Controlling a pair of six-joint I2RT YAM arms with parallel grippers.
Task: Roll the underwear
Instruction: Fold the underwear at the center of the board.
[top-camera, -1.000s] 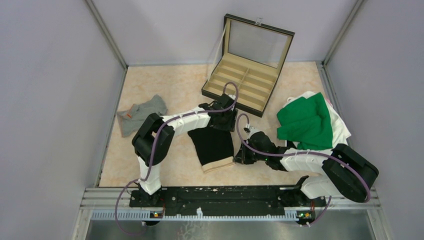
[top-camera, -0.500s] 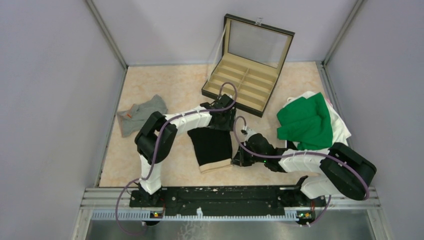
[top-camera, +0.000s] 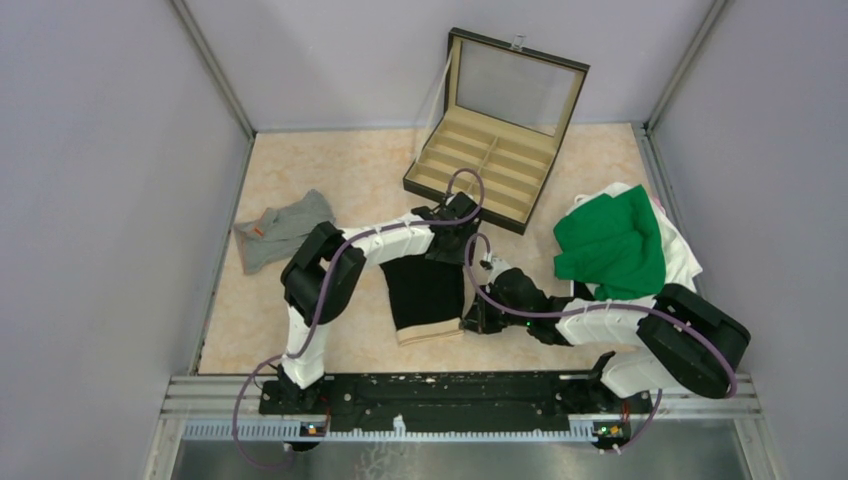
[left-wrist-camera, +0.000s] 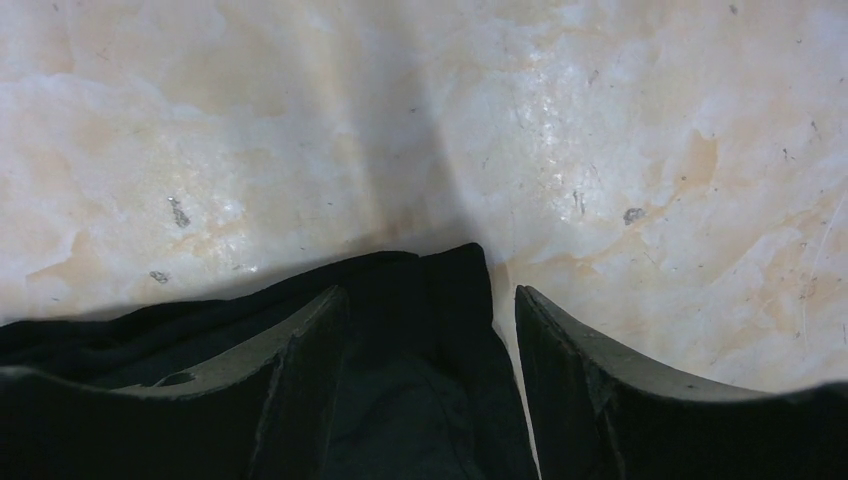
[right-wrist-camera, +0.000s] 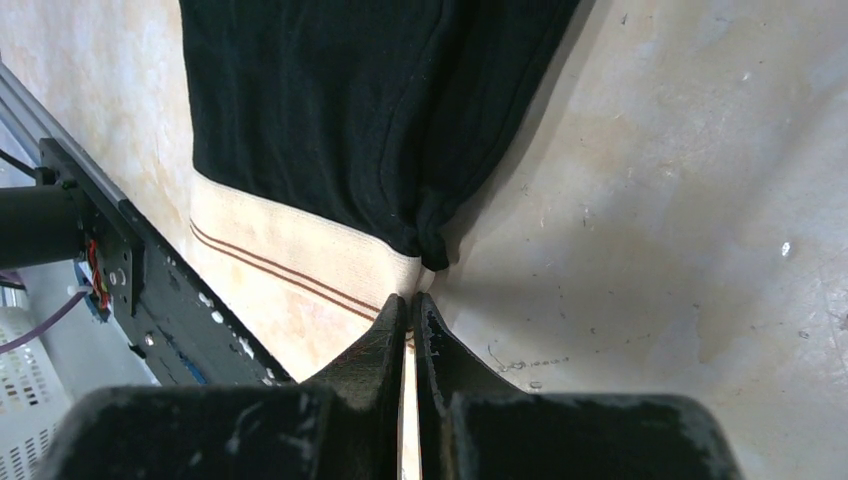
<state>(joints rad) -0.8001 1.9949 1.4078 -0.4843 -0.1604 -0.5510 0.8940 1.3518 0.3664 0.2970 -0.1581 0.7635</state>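
Left gripper (top-camera: 449, 240) and right gripper (top-camera: 468, 322) stand at opposite ends of the black underwear (top-camera: 425, 292), one far, one near.

Far left, the grey underwear (top-camera: 285, 228) lies crumpled and well apart from both arms, a small orange label on it.

At centre the left gripper's jaws are apart and straddle the black piece's far right corner. In the wrist view, soft matte knit sits between the fingers (left-wrist-camera: 300, 345), closing on nothing yet.

The black piece lies flat in the middle of the glossy marbled table (top-camera: 330, 160). Its long axis runs near to far, and the cream waistband (right-wrist-camera: 300, 255), ribbed with two thin brown stripes, is at the near end.

Just right of that band, the right gripper's jaws are pressed together, apparently pinching the band's right corner.

A roll would likely travel along that near-far axis, and the left gripper already sits at the far edge.

At the far centre is an open compartmented case (top-camera: 490, 170), and farther right is folded green cloth (top-camera: 612, 250).
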